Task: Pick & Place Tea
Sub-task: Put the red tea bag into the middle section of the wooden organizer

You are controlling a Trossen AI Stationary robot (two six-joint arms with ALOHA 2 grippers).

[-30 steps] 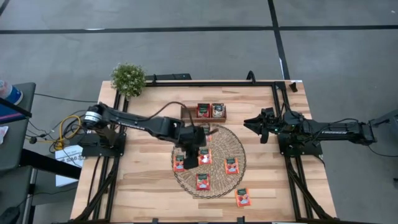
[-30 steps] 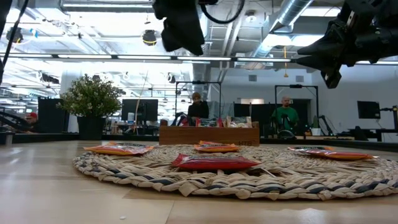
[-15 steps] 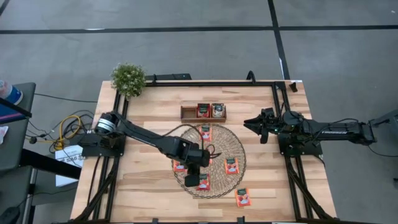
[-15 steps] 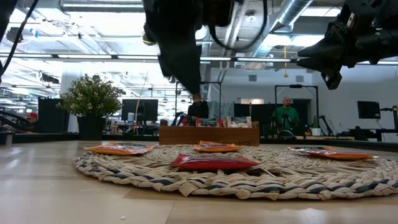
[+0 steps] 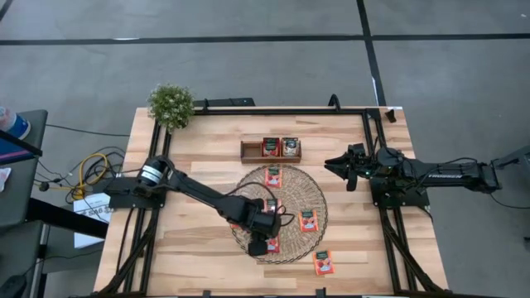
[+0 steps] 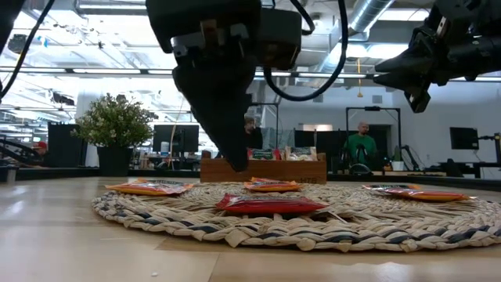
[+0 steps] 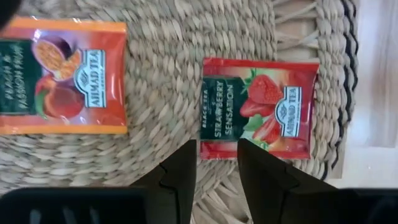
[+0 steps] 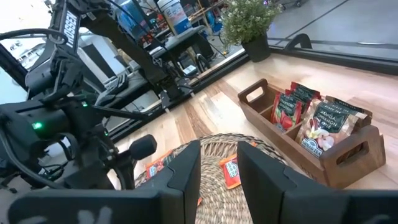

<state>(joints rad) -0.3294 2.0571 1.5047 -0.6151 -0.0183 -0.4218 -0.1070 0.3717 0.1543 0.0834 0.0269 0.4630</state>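
The left gripper [image 7: 216, 163], fingers parted and empty, hovers over the round woven straw mat [image 5: 317, 204]. The red strawberry tea sachet [image 7: 258, 107] lies flat near the mat's edge, just ahead of its fingertips. The right gripper [image 5: 338, 166] waits well apart, fingers parted and empty.

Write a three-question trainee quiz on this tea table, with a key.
1. True or false: the left gripper hangs over the woven mat.
2. Which flavour is printed on the sachet ahead of its fingers? A peach B strawberry C mint
3. Fill in: the wooden tray stands between the mat and the ___.

Key: 1 true. 2 B. 3 potted plant side, the table's far edge.
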